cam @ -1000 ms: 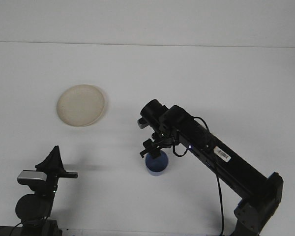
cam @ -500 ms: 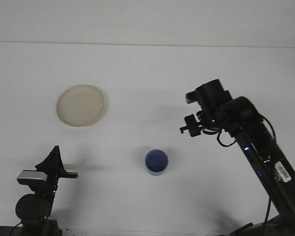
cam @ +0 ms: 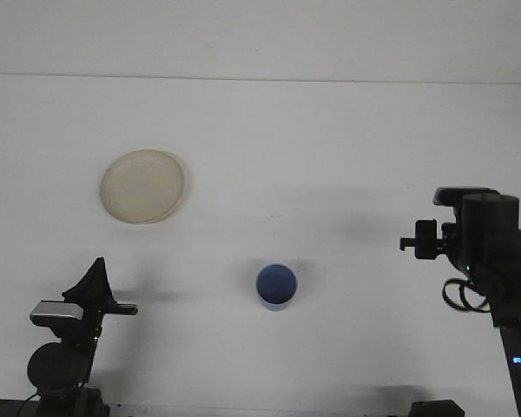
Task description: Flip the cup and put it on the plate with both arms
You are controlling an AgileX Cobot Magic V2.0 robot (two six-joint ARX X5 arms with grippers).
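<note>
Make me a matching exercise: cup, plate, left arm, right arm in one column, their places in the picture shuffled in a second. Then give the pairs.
Things:
1. cup
2. plate
3. left arm
4. right arm

Places:
A. right edge
B. lower left corner
C. upper left, far side of table
D. lower middle, standing alone, mouth up

Pairs: 1-D, 2-C, 3-B, 4-A

I see even, bright overhead light on the white table (cam: 330, 156). Shadows are soft and faint. The dark arms lose detail. The picture is slightly soft.
</note>
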